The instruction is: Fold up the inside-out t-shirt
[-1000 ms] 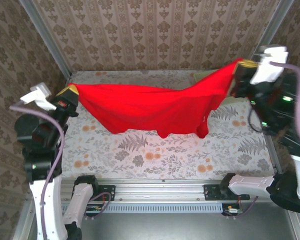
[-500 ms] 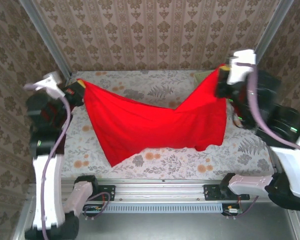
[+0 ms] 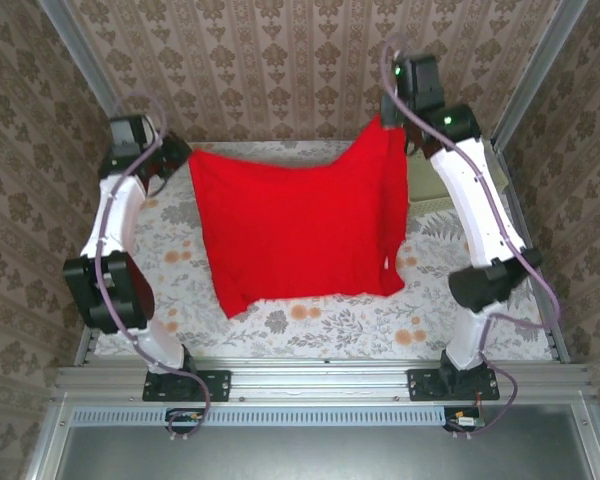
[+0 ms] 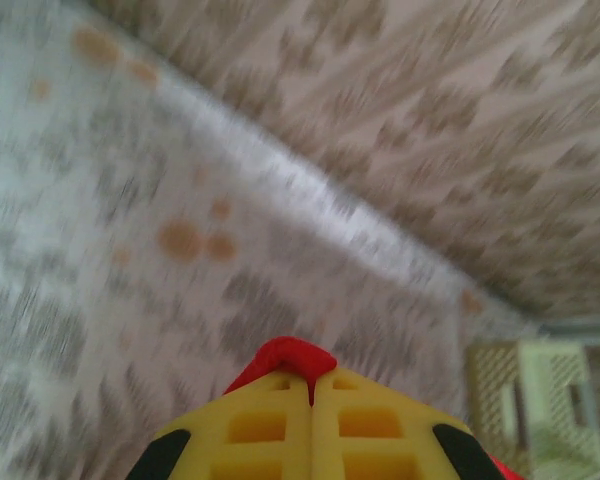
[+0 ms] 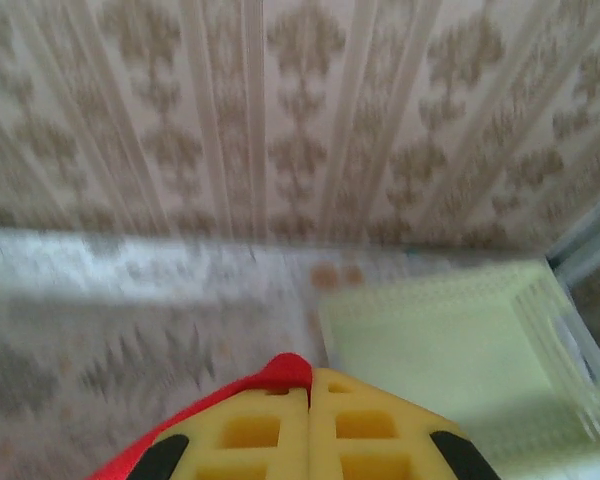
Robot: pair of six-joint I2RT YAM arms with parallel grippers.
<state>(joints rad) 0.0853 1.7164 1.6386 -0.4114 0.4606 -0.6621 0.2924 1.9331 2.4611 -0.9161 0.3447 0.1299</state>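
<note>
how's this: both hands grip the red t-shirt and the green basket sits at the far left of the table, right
Not quite: the green basket sits at the far right of the table, as the top view shows. The left hand and right hand do grip the red t-shirt.

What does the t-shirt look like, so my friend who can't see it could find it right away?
Look at the flowery table. The t-shirt is the big cloth draped over its middle, its far corners pinched by the left fingers and the right fingers. It is the only bright red thing, and much bigger than the pale green basket at the far right.
</note>
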